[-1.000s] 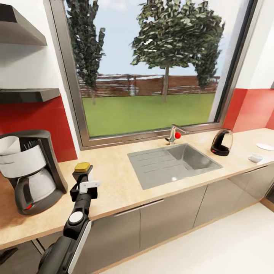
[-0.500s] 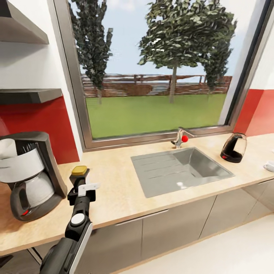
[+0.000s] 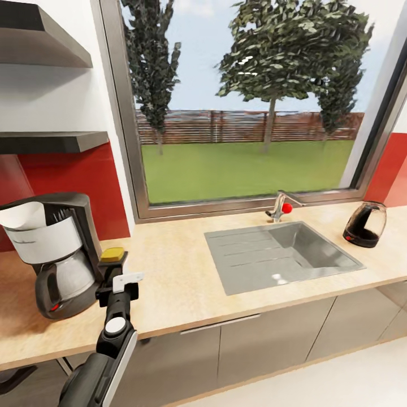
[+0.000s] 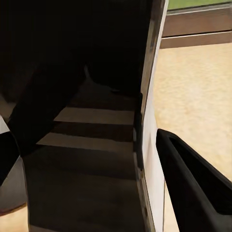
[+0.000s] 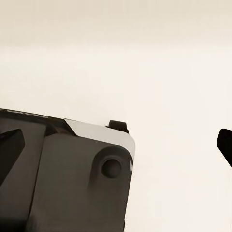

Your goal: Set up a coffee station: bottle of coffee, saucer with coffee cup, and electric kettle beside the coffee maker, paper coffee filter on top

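Nearest you, your left tool (image 3: 117,265) is closed around the coffee bottle (image 3: 111,255), whose golden cap shows above the fingers, held over the counter (image 3: 181,282) just beside the coffee maker (image 3: 59,251). A white paper filter (image 3: 25,215) sits on top of that machine. Farther right lies the sink (image 3: 282,254), then the glass kettle (image 3: 366,224). Your right tool is open and empty.
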### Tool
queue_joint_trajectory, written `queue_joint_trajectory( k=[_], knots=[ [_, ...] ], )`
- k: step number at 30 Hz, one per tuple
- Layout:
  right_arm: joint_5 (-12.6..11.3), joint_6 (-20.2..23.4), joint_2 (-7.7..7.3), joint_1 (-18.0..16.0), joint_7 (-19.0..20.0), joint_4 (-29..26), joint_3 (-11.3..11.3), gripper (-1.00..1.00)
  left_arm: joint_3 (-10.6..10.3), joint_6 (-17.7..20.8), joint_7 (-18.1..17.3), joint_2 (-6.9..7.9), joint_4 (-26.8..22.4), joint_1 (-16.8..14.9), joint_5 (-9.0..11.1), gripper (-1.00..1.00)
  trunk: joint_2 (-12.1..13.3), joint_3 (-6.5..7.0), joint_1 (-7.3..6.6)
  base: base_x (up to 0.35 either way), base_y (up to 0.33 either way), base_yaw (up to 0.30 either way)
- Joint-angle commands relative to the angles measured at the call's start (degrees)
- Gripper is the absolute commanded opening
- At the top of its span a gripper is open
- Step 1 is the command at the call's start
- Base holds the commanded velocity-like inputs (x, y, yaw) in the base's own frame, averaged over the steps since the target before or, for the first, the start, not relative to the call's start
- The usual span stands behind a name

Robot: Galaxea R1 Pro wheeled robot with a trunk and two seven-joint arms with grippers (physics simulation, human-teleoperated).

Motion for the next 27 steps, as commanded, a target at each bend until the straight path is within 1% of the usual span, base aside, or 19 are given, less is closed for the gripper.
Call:
queue_joint_trajectory(
  k=[1, 6, 12, 16, 17, 19, 21, 24, 27],
  knots=[
    [0.6, -0.23, -0.02, -0.04, -0.19, 0.07, -0.48, 1.0, -0.14, 0.45, 0.09, 0.01, -0.07, -0.02, -0.2, -1.0, -0.13, -0.13, 0.04, 0.006, 0.0, 0.0],
    [0.6, -0.27, -0.04, -0.06, -0.15, 0.07, -0.48, 1.0, -0.2, 0.48, -0.35, 0.01, -0.02, -0.02, -0.13, -1.0, -0.13, -0.13, 0.04, 0.155, -0.083, 0.0],
    [0.6, -0.27, -0.05, -0.07, -0.15, 0.07, -0.48, 1.0, -0.21, 0.43, -0.38, 0.01, 0.02, 0.02, -0.13, -1.0, -0.13, -0.13, 0.04, 0.282, -0.15, 0.0],
    [0.6, -0.27, -0.03, -0.06, -0.15, 0.07, -0.48, 1.0, -0.1, 0.4, -0.31, 0.07, 0.09, 0.03, -0.13, -1.0, -0.13, -0.13, 0.04, 0.296, -0.03, 0.0],
    [0.6, -0.27, -0.04, -0.04, -0.15, 0.07, -0.48, 1.0, 0.0, 0.4, -0.22, 0.08, 0.44, 0.03, -0.18, -1.0, -0.13, -0.13, 0.04, 0.294, -0.007, 0.0],
    [0.6, -0.27, -0.05, -0.07, -0.15, 0.07, -0.48, 1.0, 0.24, 0.2, 0.01, 0.09, 2.65, -0.09, -0.38, -1.0, -0.13, -0.13, 0.04, 0.255, -0.003, 0.008],
    [0.6, -0.27, -0.04, -0.08, -0.15, 0.07, -0.48, 1.0, 0.34, -1.08, 0.09, 0.1, 4.69, -0.18, -0.44, -1.0, -0.13, -0.13, 0.04, 0.191, -0.001, 0.085],
    [0.6, -0.27, -0.05, -0.06, -0.15, 0.07, -0.48, 1.0, 0.37, -4.9, 0.13, 0.09, 7.66, -0.41, -0.42, -1.0, -0.13, -0.13, 0.04, 0.121, 0.0, 0.213],
    [0.6, -0.27, -0.05, -0.06, -0.15, 0.07, -0.48, 1.0, 0.37, -5.91, 0.18, 0.1, 9.16, -0.62, -0.43, -1.0, -0.13, -0.13, 0.04, 0.022, 0.0, 0.102]
  ],
)
